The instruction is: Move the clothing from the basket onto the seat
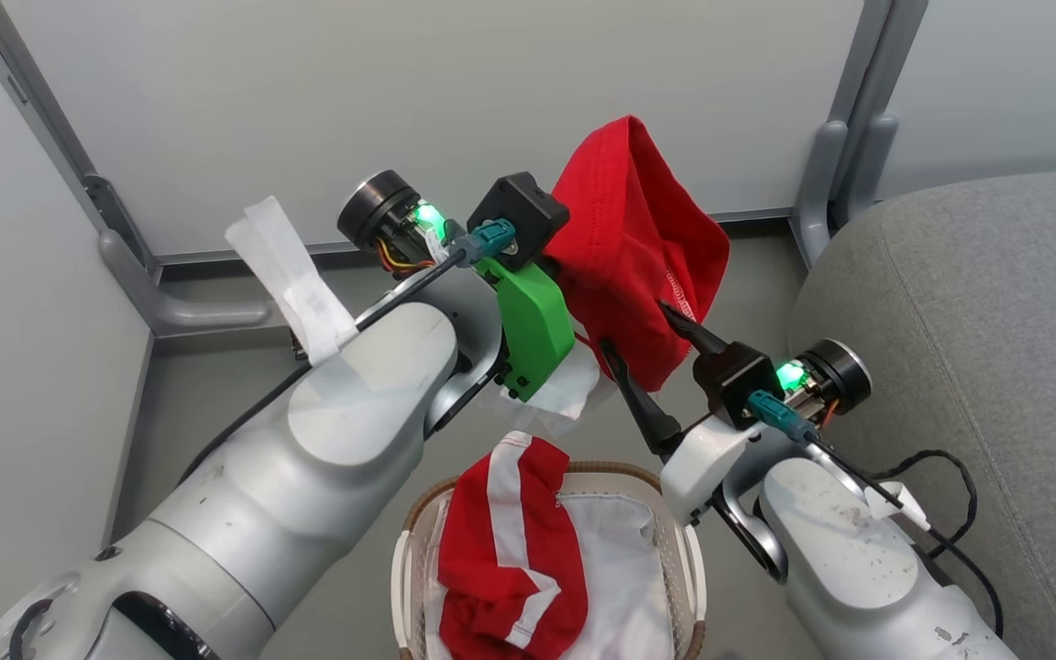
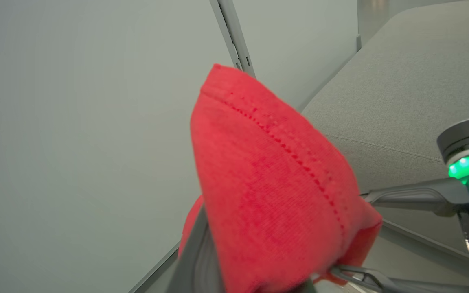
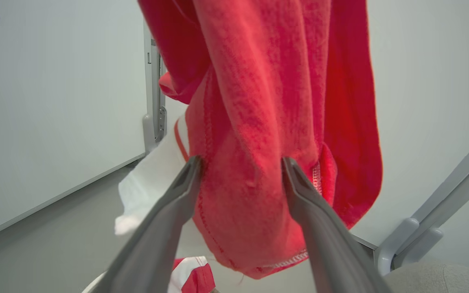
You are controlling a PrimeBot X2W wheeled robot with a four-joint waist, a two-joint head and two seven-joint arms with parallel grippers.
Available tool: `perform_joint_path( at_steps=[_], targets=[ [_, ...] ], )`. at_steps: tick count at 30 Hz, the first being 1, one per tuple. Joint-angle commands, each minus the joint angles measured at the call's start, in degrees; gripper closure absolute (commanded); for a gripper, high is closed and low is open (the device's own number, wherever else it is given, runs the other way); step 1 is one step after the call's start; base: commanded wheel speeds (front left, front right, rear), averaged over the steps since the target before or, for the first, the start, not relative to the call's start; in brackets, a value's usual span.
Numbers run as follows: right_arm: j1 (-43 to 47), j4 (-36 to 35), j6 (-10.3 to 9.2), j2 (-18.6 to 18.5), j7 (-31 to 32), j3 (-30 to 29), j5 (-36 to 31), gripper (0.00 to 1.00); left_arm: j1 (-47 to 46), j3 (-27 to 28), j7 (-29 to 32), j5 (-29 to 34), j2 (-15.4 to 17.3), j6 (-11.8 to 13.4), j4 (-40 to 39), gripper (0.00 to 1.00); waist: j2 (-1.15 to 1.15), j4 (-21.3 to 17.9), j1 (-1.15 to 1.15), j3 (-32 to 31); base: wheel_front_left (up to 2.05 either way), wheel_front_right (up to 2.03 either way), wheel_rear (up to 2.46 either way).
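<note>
Nothing had reached the seat [image 1: 977, 348] yet; its grey cushion lay bare off to the robot's right. One red garment [image 1: 638, 238] hung in the air above and beyond the basket [image 1: 624, 473], well clear of the rim and not over the seat. The other red garment [image 1: 505, 559] lay crumpled inside the basket on the white lining [image 1: 624, 559]. The left claw [image 2: 200, 260] carried the lifted piece from its top, and the cloth was draped over the fingers, which were pinched together. The right claw [image 1: 635, 328] was spread apart, one finger on each side of the lower fold, touching the cloth but seemingly not squeezing it. What remained, by my reckoning, was to carry this piece rightward, lay it on the cushion, and then fetch the second. The hanging garment ran long from top to bottom, with its folded peak uppermost and its stitched hem pointing down toward the basket. The one in the basket lay along the basket's length, its white stripe running from the far rim toward the robot.
</note>
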Motion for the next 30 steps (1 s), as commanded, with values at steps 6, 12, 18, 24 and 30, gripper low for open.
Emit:
perform_joint_path(
  at_steps=[6, 12, 18, 24, 30],
  targets=[
    [-1.6, 2.4, -0.06, -0.3, 0.0, 1.8, 3.0, 1.00, 2.3, -0.5, -0.8, -1.4, 0.6, -0.1, -0.6, 1.00, 0.00, 0.5, 0.00, -0.2, 0.00, 0.00, 0.00],
    [-1.2, 2.0, -0.06, -0.2, 0.0, 0.5, 3.3, 1.00, 4.2, 0.1, -1.5, -2.2, 2.2, 0.7, -0.7, 1.00, 0.00, 0.0, 0.00, -0.3, 0.00, 0.00, 0.00],
    [-1.3, 1.2, -0.06, -0.2, 0.0, -1.2, 2.4, 1.00, 7.8, 1.3, -3.8, -4.2, 3.0, 2.1, -1.1, 0.00, 0.00, -0.7, 0.00, -0.2, 0.00, 0.00, 0.00],
    [-1.5, 0.8, -0.06, -0.3, 0.0, -4.1, 0.6, 1.00, 12.2, 2.4, -7.4, -5.6, 3.3, 3.8, -1.5, 0.00, 0.00, -1.1, 0.00, 0.1, 0.00, 0.00, 0.00],
    [-0.5, 0.0, -0.06, -0.2, 0.0, -8.7, -2.0, 1.00, 16.9, 2.4, -9.7, -6.0, 3.8, 4.6, -1.9, 0.00, 0.00, -2.1, 0.00, 0.4, 0.00, 0.00, 0.00]
  ],
)
